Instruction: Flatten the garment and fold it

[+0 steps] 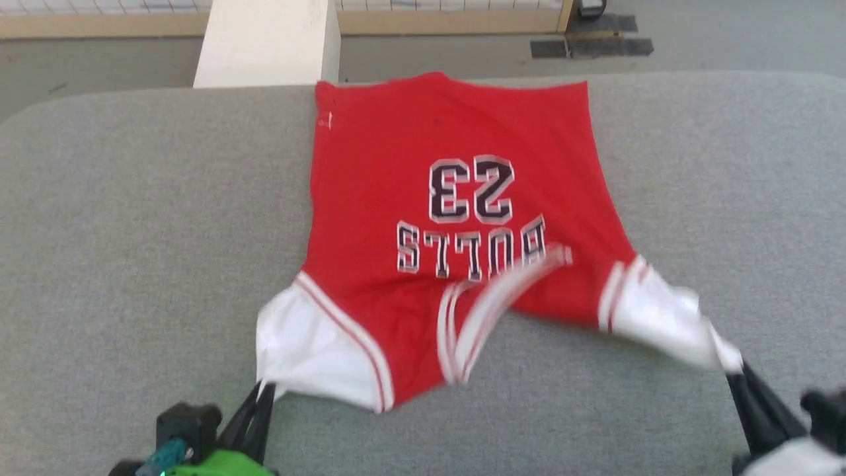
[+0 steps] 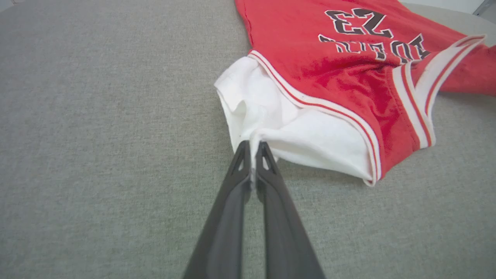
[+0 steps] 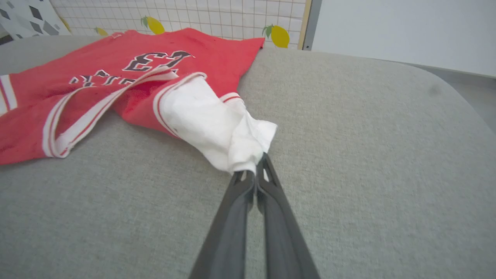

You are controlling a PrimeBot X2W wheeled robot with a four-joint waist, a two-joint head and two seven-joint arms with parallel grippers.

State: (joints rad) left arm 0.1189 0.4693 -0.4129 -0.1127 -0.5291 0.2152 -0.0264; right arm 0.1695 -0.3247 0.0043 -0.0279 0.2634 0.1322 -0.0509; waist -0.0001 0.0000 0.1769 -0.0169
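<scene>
Here: red Bulls 23 jersey (image 1: 396, 172) on grey fabric surface (image 1: 119, 231).
Left gripper (image 1: 266, 389) pinches white sleeve (image 1: 304, 344) at 7 o'clock; right gripper (image 1: 735, 371) pinches other sleeve (image 1: 667, 317) at 4 o'clock.

One red jersey-style shirt (image 1: 396, 165) lies on one grey fabric-covered surface (image 1: 132, 231). The shirt has two white short sleeves (image 1: 310, 344), one on each side. It carries three bands of red-and-white striped trim (image 1: 482, 311): one at each sleeve seam and one round the neck. Its black-and-white chest print (image 1: 470, 218) counts two digits and one word of five letters. There are two grippers, the left gripper (image 1: 264, 389) and the right gripper (image 1: 732, 375), each with two long dark fingers (image 2: 228, 217), four in all. One white rectangular block (image 1: 264, 39) stands beyond the surface.
</scene>
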